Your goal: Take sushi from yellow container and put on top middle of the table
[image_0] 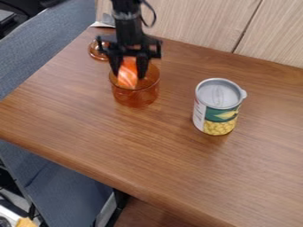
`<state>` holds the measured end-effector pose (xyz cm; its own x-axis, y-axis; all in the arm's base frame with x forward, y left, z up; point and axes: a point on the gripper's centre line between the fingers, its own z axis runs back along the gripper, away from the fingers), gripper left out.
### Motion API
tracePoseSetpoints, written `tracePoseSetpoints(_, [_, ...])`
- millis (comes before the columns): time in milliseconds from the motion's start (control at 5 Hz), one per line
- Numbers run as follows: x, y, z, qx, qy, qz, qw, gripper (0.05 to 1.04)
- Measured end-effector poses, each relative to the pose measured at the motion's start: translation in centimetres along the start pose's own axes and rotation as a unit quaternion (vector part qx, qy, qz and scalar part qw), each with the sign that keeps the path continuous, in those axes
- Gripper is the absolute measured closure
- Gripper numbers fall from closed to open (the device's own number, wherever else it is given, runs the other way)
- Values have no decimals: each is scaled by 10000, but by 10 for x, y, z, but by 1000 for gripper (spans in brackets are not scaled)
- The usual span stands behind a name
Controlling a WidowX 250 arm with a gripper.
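Across the top right we see pale wood-grain panels; at left, blue-grey fabric furniture.

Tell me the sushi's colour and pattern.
The sushi is orange with pale, slanting stripes; the camera view shows this best.

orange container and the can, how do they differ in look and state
The orange container is see-through and plain, while the can is opaque, with a printed label showing yellow corn. The container is open at the top, with the sushi at its mouth between the gripper's fingers; the can has a closed silver lid. The can looks taller than the container. Both are round and stand upright on the wooden table.
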<state>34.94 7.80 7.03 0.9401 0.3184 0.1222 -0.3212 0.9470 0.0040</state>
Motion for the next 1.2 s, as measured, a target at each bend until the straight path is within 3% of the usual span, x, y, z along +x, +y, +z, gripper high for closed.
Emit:
tracePoseSetpoints(400, [32,-3,58,-520,-519,286,9969,495])
tracePoseSetpoints(600, [48,-39,58,-544,-443,89,9975,495])
tracePoseSetpoints(800, [55,-76,49,-442,-407,-133,9981,495])
tracePoseSetpoints(1200, [58,-119,-7,-319,-32,-610,9976,495])
